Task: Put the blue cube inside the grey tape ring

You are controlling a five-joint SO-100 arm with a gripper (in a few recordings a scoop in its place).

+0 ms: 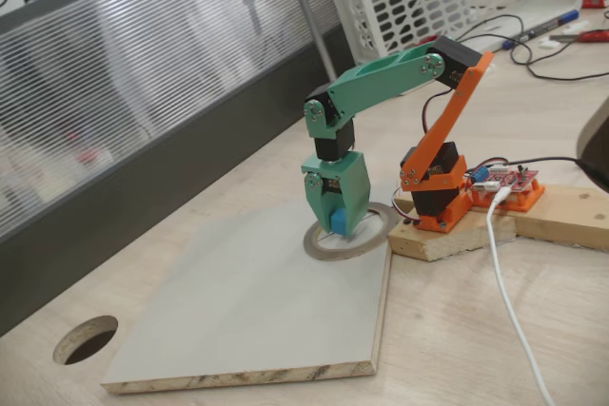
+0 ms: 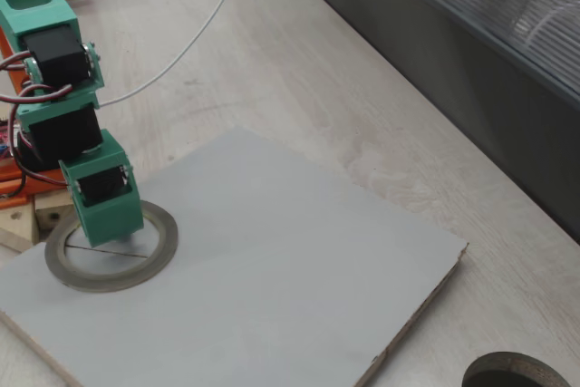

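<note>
The blue cube (image 1: 340,223) sits between the fingers of my green gripper (image 1: 340,233), which points straight down and is shut on it. The cube hangs low over the hollow centre of the grey tape ring (image 1: 383,223), which lies flat on the pale board (image 1: 238,311). I cannot tell whether the cube touches the board. In a fixed view from the other side, the gripper (image 2: 113,228) stands over the far part of the ring (image 2: 100,278) and its body hides the cube.
A dark round hole (image 1: 86,339) (image 2: 517,373) is cut in the tabletop beyond the board's corner. The arm's orange base (image 1: 438,192) stands on a wooden block right beside the ring, with a white cable (image 1: 509,301) trailing off. A grey partition (image 1: 143,140) borders the table.
</note>
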